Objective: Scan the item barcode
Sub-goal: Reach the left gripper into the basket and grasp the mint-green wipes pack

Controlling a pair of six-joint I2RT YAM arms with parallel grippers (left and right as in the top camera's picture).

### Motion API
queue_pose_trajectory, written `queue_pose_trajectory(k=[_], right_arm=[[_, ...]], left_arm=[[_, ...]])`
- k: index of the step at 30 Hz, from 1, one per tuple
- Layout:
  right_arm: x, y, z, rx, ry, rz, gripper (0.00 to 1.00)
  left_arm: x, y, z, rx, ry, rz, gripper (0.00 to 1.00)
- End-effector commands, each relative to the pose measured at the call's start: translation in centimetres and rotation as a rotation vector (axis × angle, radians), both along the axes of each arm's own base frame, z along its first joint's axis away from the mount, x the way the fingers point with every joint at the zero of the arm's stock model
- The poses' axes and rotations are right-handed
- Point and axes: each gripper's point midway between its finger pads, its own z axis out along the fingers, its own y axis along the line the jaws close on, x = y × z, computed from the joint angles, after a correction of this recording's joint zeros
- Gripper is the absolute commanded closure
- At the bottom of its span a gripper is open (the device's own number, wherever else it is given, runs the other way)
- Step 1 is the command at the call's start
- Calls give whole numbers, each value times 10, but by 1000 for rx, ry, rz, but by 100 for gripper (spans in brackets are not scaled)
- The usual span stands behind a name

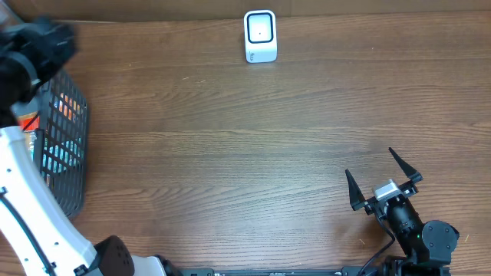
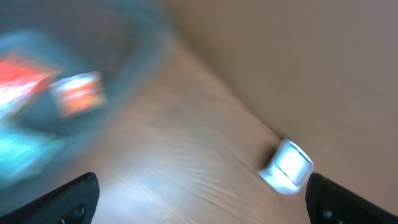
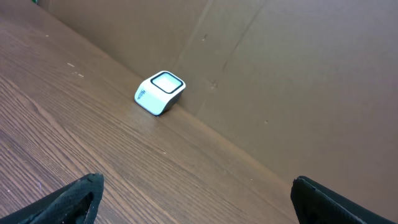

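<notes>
I am viewing a brown wood-grain tabletop (image 1: 230, 138) with a matt, finely streaked surface. A plain brown cardboard wall (image 3: 298, 74) is standing along its far edge. The scanner (image 1: 260, 36) is a small white block with rounded corners and a dark-framed window. It is sitting at the far edge of the tabletop, against the foot of the wall. A dark grey slotted plastic basket (image 1: 73, 165) is occupying the left edge of the tabletop. The items (image 2: 78, 94) are lying inside it and are showing as red, orange and teal packets. The left wrist picture is blurred, so I am not reading any print or barcode on them. The left hand (image 2: 202, 202) is hanging above the far end of the basket with its two dark fingers spread wide and nothing between them. The items are lying below it and to its left, and the scanner is ahead to its right. The white left arm (image 1: 31, 207) is crossing over the near part of the basket and hiding some of it in the overhead view. The right hand (image 1: 370, 165) is sitting over the near right corner with its black tapered fingers spread apart and empty. It is well apart from the basket, with bare tabletop between it and the scanner.
</notes>
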Motion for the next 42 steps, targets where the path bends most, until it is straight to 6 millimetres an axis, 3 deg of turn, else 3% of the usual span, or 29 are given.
queue_pose_trajectory(k=[1, 4, 7, 12, 17, 21, 27, 34, 42], right_arm=[[0, 1, -4, 1, 7, 6, 0], [0, 1, -4, 1, 7, 6, 0], [0, 1, -4, 1, 7, 6, 0], [0, 1, -4, 1, 7, 6, 0], [0, 1, -4, 1, 7, 6, 0], [0, 1, -4, 1, 7, 6, 0], [0, 1, -4, 1, 7, 6, 0], [0, 1, -4, 1, 7, 6, 0], [0, 1, -4, 1, 7, 6, 0]], left_arm=[[-49, 79, -10, -7, 79, 514, 0], [-73, 109, -23, -11, 134, 653, 0], [-84, 130, -41, -43, 189, 718, 0], [-100, 154, -98, -170, 349, 853, 0], [-92, 173, -148, -228, 462, 872, 0], [-73, 186, -197, -247, 558, 814, 0], [-52, 189, -256, -284, 657, 774, 0], [-38, 171, -297, -313, 751, 779, 0], [-44, 161, -337, -324, 806, 825, 0]])
